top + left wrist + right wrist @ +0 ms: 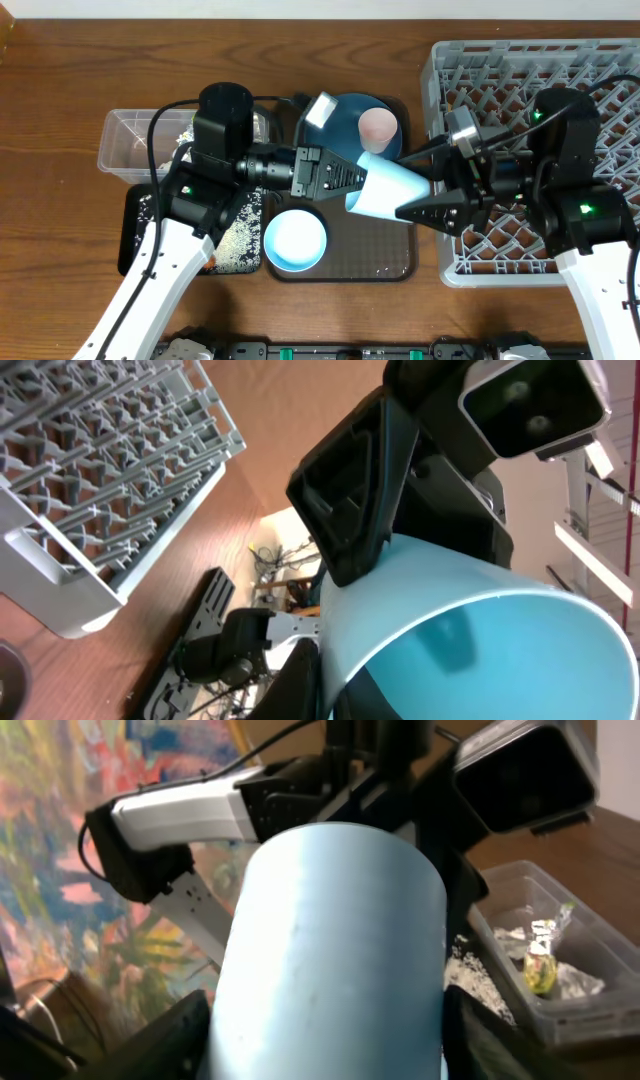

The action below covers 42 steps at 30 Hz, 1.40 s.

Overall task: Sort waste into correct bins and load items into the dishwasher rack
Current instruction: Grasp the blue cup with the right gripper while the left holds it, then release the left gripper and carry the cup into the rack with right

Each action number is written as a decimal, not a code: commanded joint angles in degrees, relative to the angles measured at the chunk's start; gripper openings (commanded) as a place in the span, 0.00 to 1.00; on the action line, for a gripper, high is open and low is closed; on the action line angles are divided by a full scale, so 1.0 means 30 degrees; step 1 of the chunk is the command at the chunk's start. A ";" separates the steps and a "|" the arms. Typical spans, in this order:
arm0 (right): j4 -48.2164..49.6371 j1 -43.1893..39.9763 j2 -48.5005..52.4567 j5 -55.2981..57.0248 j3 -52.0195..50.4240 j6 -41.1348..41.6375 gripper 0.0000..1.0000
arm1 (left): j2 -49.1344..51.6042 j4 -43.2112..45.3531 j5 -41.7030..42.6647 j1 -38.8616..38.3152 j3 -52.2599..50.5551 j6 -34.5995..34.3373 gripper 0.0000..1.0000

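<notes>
The jaws of the left gripper (pixel 345 183) are pinched tight on the rim of the light blue cup (pixel 390 190). One finger is on the outside of the cup. The other one is hard to see.

The jaws of the right gripper (pixel 425 208) stand wide apart, one on each side of the cup's bottom end. I cannot tell if they press on the cup or only sit beside it.

The cup lies on its side up in the air, in the middle of the top picture, between the two grippers. Its open end points to the left gripper.

The dishwasher rack (pixel 600 60) fills the right side of the picture. It is just beside the cup, but the cup is not in it.

Under the cup is the brown serving tray (pixel 385 262). On its upper part sits the dark blue plate (pixel 345 125), with the pink cup (pixel 379 125) on it. The pale blue bowl (pixel 296 240) sits on the lower left part of the tray.

At the upper left is the clear tub (pixel 125 150), with a yellow-green wrapper (pixel 540 965) inside. Below the tub is the black tray (pixel 132 235), with white rice (pixel 240 235) in it.
</notes>
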 commanded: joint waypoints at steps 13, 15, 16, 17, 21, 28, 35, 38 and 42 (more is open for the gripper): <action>0.0007 0.0160 0.0058 0.0109 0.0095 -0.0146 0.46 | -0.0138 0.0437 0.0634 -0.0138 0.0284 -0.0801 0.17; 0.0051 0.0160 0.0058 0.0109 0.0095 -0.0153 0.46 | -0.0138 0.0430 0.0554 -0.0138 0.0284 -0.0809 0.22; 0.0058 0.0146 0.0058 0.0109 0.0095 -0.0146 0.46 | -0.0138 0.0430 0.0495 -0.0138 0.0284 -0.0801 0.22; 0.0087 0.0146 0.0058 0.0109 0.0095 -0.0146 0.46 | -0.0138 0.0437 0.0466 -0.0138 0.0284 -0.0801 0.22; 0.0109 0.0007 0.0058 0.0109 0.0095 -0.0138 0.46 | -0.0138 0.0430 -0.0335 -0.0138 0.0284 -0.0641 0.24; 0.0102 -0.0736 0.0058 0.0182 0.0095 0.0299 0.46 | -0.0124 0.0423 -0.2455 -0.0138 0.0284 -0.0350 0.27; 0.0087 -0.1617 0.0058 0.1129 0.0095 0.1246 0.45 | -0.0124 0.0277 -0.4779 -0.0138 0.0284 -0.0007 0.27; 0.0058 -0.1814 0.0058 0.1931 0.0095 0.1727 0.45 | -0.0124 -0.0452 -0.6237 -0.0138 0.0284 0.0087 0.27; -0.0160 -0.1996 0.0058 0.3490 0.0095 0.2426 0.45 | -0.0124 -0.1727 -0.8444 -0.0138 0.0284 0.1282 0.27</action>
